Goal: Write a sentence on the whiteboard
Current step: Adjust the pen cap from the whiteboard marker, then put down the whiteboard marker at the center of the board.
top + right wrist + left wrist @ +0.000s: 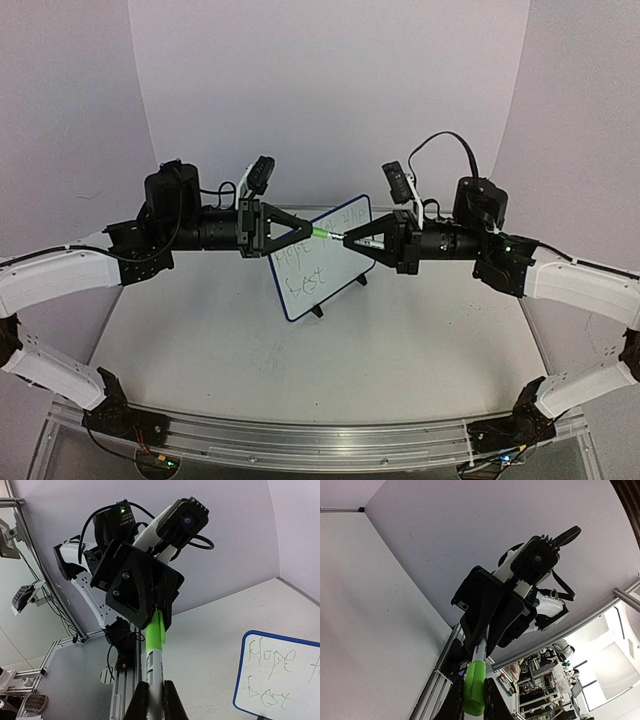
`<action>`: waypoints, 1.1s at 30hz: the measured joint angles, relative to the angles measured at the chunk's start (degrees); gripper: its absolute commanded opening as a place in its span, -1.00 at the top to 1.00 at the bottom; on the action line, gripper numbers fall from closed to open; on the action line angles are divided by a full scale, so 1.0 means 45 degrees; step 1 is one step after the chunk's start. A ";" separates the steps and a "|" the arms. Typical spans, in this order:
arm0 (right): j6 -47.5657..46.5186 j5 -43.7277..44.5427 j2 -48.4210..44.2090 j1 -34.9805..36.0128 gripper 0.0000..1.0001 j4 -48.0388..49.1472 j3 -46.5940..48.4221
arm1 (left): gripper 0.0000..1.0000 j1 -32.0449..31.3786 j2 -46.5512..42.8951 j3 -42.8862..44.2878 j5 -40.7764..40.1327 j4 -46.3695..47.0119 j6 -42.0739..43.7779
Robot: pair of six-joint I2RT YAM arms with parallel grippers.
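My left gripper (311, 232) is clenched on the green cap (321, 233) of a marker (365, 243). My right gripper (349, 240) is clenched on that marker's white barrel. The two point nose to nose, so the pen runs in one straight line between them. I judge I hold it this way because a cap only slides on or off along the pen's axis, with one hand bracing and the other pushing or pulling. In my wrist views the cap meets the barrel, though I cannot tell whether it is fully seated.

The pen hangs in the air over the whiteboard (312, 278). The board stands tilted on its small black feet at the middle of the table (420, 340), toward the far side, facing my arms. Faint green lettering (270, 662) covers part of it, so I take the sentence to be largely written.
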 measured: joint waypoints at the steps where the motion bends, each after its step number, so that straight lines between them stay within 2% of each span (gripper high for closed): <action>1: -0.0043 -0.0012 0.0064 0.0000 1.00 -0.0006 0.0080 | 1.00 0.0013 -0.0025 0.0000 -0.0004 0.0007 0.0000; 5: -0.0174 -0.0049 0.0272 0.0000 1.00 0.0006 0.0352 | 0.95 0.0096 -0.0083 -0.0010 -0.0033 0.0080 0.0022; 7: -0.0226 0.0091 0.0312 0.0000 1.00 -0.0022 0.0389 | 0.61 0.0114 -0.0139 -0.0008 -0.0207 -0.0058 0.0199; 10: -0.0328 0.0745 0.0341 0.0154 1.00 -0.0244 0.0389 | -0.05 0.0053 -0.0194 0.0117 -0.0732 -0.0916 0.0845; 13: -0.0445 0.2090 0.0324 0.0673 1.00 -0.0720 0.0360 | -0.46 -0.0252 -0.0138 0.0185 -0.1358 -0.2638 0.1838; 15: -0.0498 0.3327 0.0111 0.0825 1.00 -0.1367 0.0184 | -0.62 -0.0146 -0.0150 0.0203 -0.2031 -0.3780 0.2418; 19: -0.0535 0.6050 -0.0710 0.0688 1.00 -0.3015 -0.0509 | -0.76 0.0533 -0.0212 0.0282 -0.3549 -0.5688 0.3405; 23: -0.0417 0.7962 -0.1265 0.0289 1.00 -0.4278 -0.1186 | -0.80 0.1445 -0.0507 0.0296 -0.4541 -0.6869 0.4084; 27: -0.0021 0.8786 -0.1101 -0.0719 1.00 -0.4833 -0.2018 | -0.84 0.2564 -0.0987 0.0146 -0.5339 -0.7165 0.4507; 33: 0.0429 0.9080 0.0706 -0.2107 1.00 -0.4763 -0.2920 | -0.86 0.4703 -0.1475 -0.1081 -0.5780 -0.6901 0.4898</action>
